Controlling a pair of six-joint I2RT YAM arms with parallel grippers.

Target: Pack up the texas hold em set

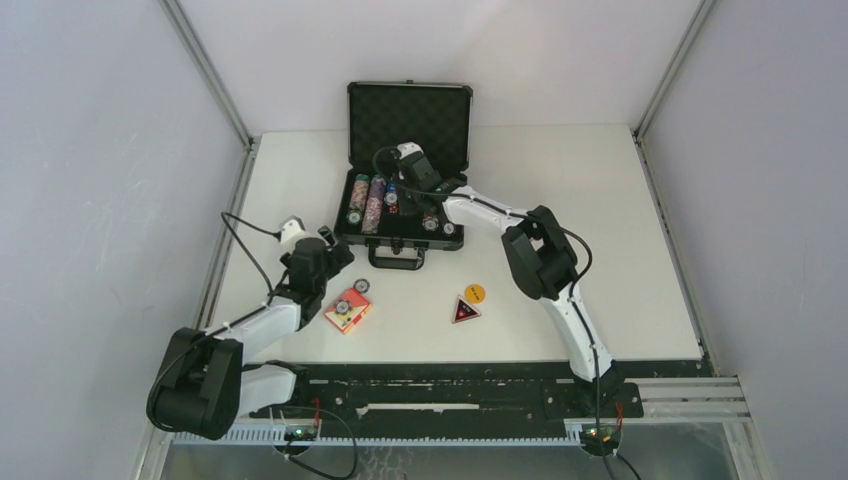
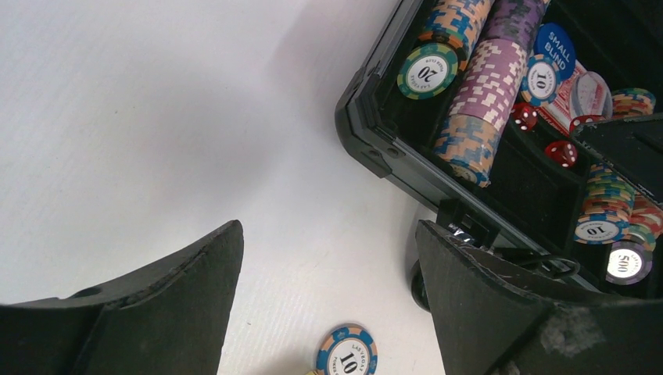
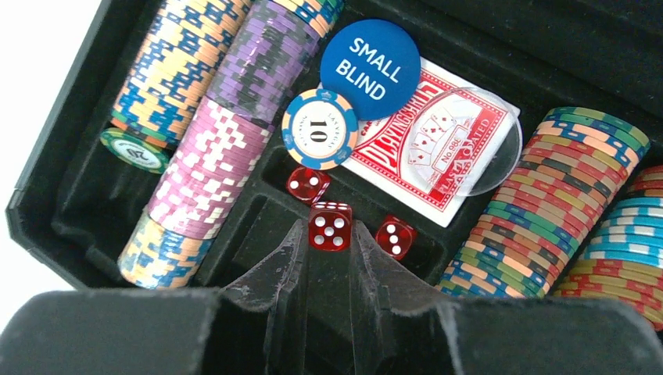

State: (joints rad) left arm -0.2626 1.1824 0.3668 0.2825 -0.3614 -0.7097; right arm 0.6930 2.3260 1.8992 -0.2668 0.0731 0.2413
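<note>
The right gripper (image 3: 330, 236) is pinching a red die (image 3: 330, 225) over the middle slot of the open briefcase (image 1: 408, 120); such a slim hold is risking the die twisting free and bouncing out. The left gripper (image 2: 328, 230) is hovering spread and empty beside the briefcase, and the right fingers (image 3: 285, 269) are hiding the slot floor beneath the die.

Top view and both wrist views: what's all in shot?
case: one, black, open, far side of table
chip rows: several, multicoloured, in case
loose chip: one, blue-orange, in case
button: one, blue, in case
card box: one, red, in case
dice: two, red, in case
die: one, red, between right gripper's fingers
second box: one, red, table's near left
table chips: two, pale-faced, at that box
disc: one, yellow, mid-table
triangle: one, red-black, beside disc
left gripper: open, above table
right gripper: shut on die
</note>
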